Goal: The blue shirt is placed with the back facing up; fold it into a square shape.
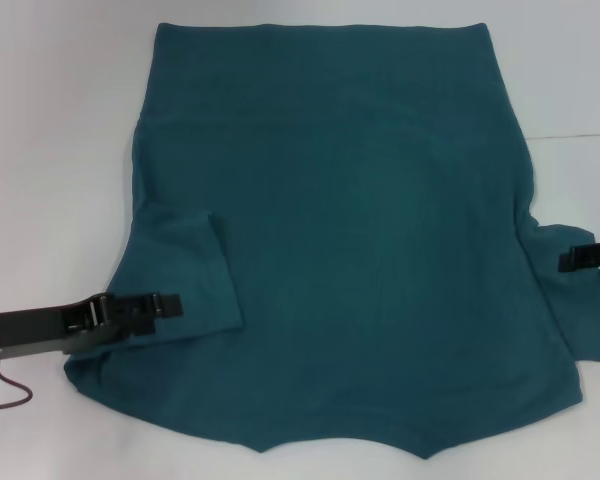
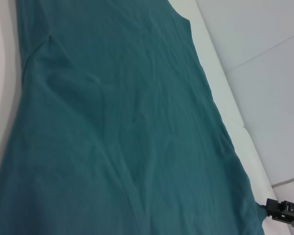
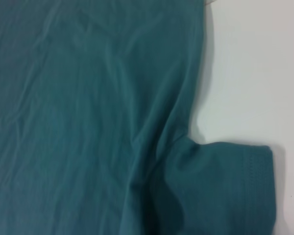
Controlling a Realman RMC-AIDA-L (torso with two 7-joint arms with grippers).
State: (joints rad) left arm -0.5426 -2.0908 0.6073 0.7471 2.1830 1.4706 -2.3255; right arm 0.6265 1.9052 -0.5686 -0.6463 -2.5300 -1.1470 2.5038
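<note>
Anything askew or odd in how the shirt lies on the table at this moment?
Yes, mildly. The blue shirt lies unevenly: its sleeve on the robot's left is folded in over the body, beside the left tool, while the other sleeve lies spread outward near the right tool. No damage shows.

Plain dark teal-blue shirt (image 1: 350,250) with no print, white table (image 1: 50,150) beneath, black left gripper (image 1: 170,304) on a grey and silver arm (image 1: 25,335), black right gripper (image 1: 570,260), dark reddish-brown cable (image 1: 10,395) against the white.
</note>
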